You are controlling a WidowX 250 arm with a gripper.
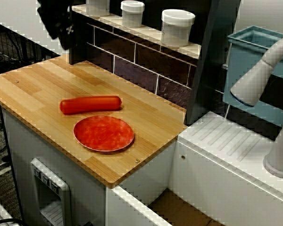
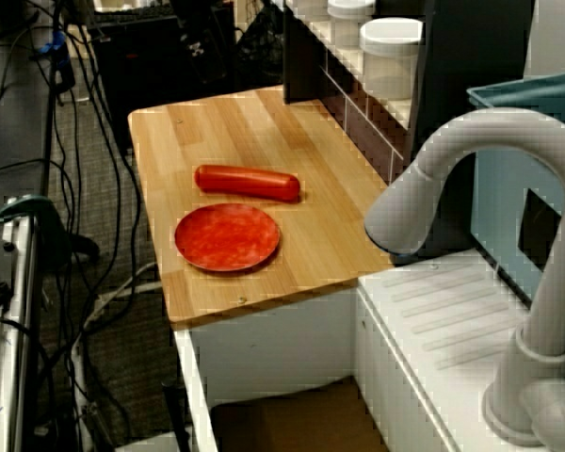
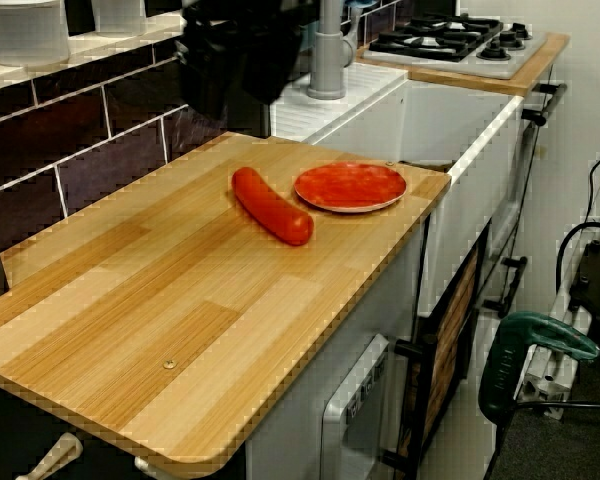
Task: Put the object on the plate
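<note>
Front view | red sausage (image 1: 90,104) lies untouched just beyond plate (image 1: 104,133) | gripper (image 1: 61,23) hovers far left, jaw state unclear

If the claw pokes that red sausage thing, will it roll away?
Probably yes. The sausage is a round cylinder lying on its side on the smooth wooden counter, so a sideways nudge would likely roll it. Its glossy skin looks slippery to pinch. It lies straight, so it probably stays stiff when lifted.

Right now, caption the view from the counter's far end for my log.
Red sausage lies on the wooden counter beside the empty plate, not yet on it.
</note>
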